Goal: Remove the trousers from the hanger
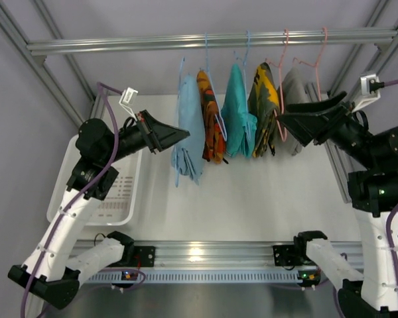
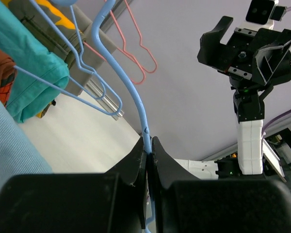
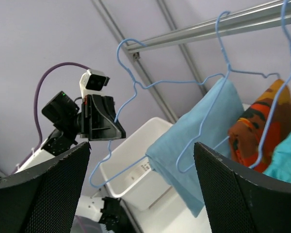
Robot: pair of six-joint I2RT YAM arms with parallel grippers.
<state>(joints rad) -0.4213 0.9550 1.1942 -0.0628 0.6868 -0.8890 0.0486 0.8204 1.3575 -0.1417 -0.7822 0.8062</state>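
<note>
**Sky-blue cloth trousers on a wire hanger: left arm clamping the frame**

**Item and location.** Plain sky-blue trousers (image 1: 187,129) are hanging folded over the lower bar of a thin light blue wire hanger (image 2: 138,109). They are sitting as the leftmost garment on the aluminium rail (image 1: 212,41), just left of an orange-patterned garment (image 1: 209,116). A white perforated basket (image 1: 113,199) is lying on the table, nearer and further left.

**Tools.** The left gripper (image 2: 149,145) is pinching the hanger's wire, its fingers together on the sloping side of the frame, beside the cloth and not on it. The right gripper (image 3: 142,144) is hovering with its fingers wide apart and carrying nothing. It is at the right end of the row, beside a grey garment (image 1: 297,85) and well apart from the trousers.

**Handling, as judged.**
- **Cloth:** it is looking light, soft and limp, likely sagging and sliding rather than holding a shape.
- **Wire:** it is looking springy and apt to be swinging on its hook unless steadied.
- **Best hold:** take the thick folded bundle below the bar, pinching through all layers. Draw one side down until the fold is slipping over the bar.
</note>
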